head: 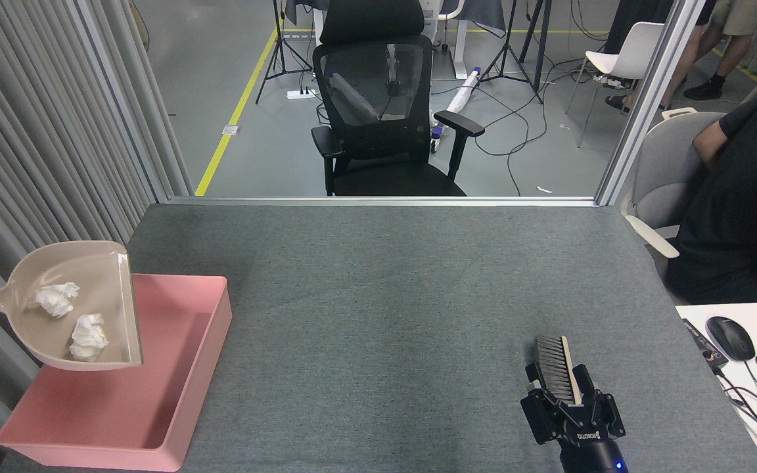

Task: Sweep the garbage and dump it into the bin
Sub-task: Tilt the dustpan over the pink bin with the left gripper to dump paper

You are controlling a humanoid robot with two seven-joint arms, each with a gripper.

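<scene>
Two wads of white tissue garbage (56, 298) (88, 336) lie inside a beige dustpan (99, 270). The dustpan hangs tilted above the left end of the pink bin (175, 341), its mouth turned toward the bin. Its handle runs off the left edge, so my left gripper is out of view. At the lower right my right gripper (573, 394) is shut on a small brush (554, 370) with dark bristles and a pale wooden back, held just over the table.
The grey felt table (385, 289) stretches between bin and brush. Grey curtains hang at the left. A seated person (740, 197) is at the right beside a white desk with a mouse (730, 337) and keyboard. A black office chair (378, 112) stands beyond the far edge.
</scene>
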